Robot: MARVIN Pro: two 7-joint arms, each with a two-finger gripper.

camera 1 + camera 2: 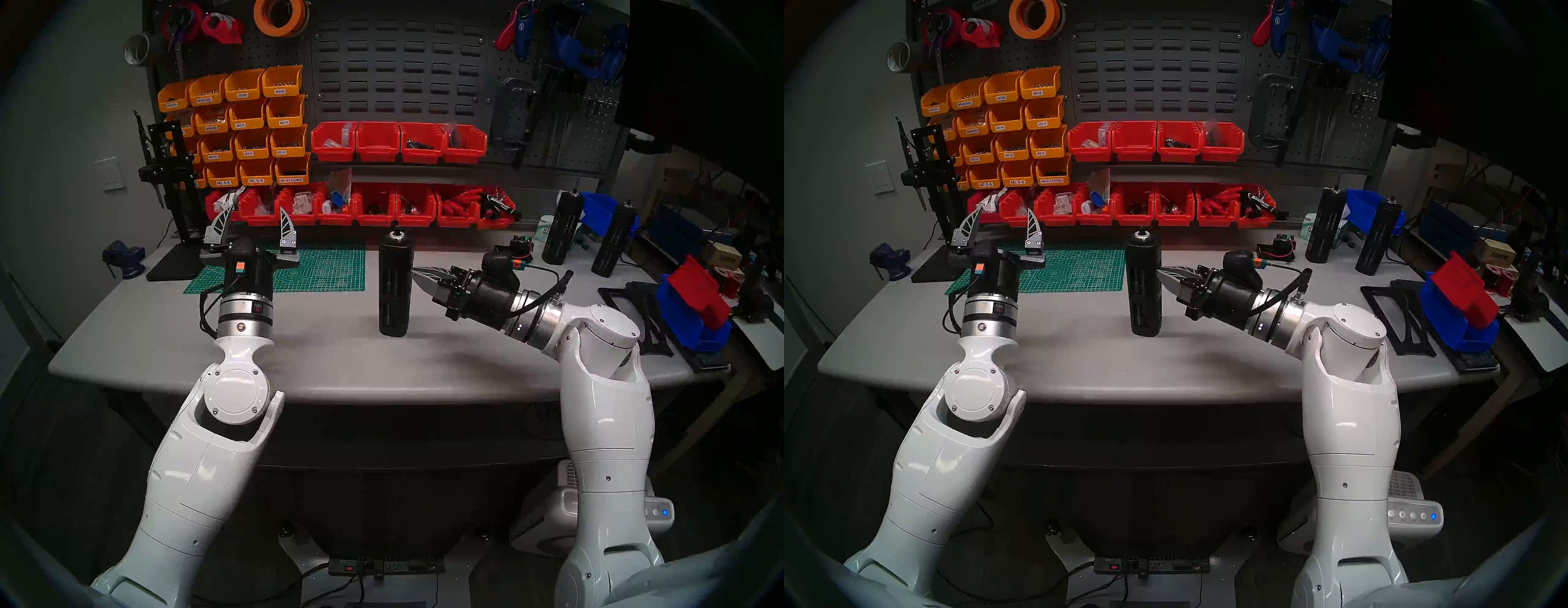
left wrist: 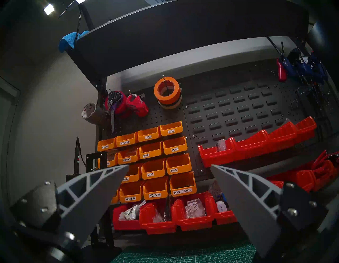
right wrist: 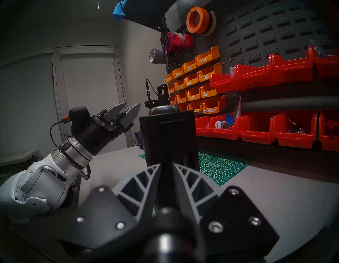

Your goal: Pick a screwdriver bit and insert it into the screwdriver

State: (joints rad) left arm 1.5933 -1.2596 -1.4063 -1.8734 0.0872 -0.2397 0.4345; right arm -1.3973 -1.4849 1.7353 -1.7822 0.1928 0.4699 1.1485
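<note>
The screwdriver point(image 1: 395, 284) point(image 1: 1143, 284) is a tall black slotted cylinder standing upright mid-table. My right gripper point(image 1: 415, 274) point(image 1: 1161, 274) lies level, pointing left, with its tips at the cylinder's right side. Touching or just clear, I cannot tell. In the right wrist view the screwdriver point(image 3: 168, 135) fills the space right ahead of the right gripper point(image 3: 167, 164). Its fingertips stand a narrow gap apart, and the gap is black against the cylinder. My left gripper point(image 1: 254, 227) point(image 2: 169, 166) point(image 3: 131, 106) is open and empty, raised over the green mat. No screwdriver bit shows in any view.
Two more black cylinders point(image 1: 562, 229) point(image 1: 611, 240) stand at the back right. A green cutting mat point(image 1: 322, 271) lies behind the left gripper. Red bins point(image 1: 373, 208) line the back edge, with orange bins point(image 1: 250, 123) above. A black stand point(image 1: 169, 191) is far left and blue-red bins point(image 1: 695, 305) far right.
</note>
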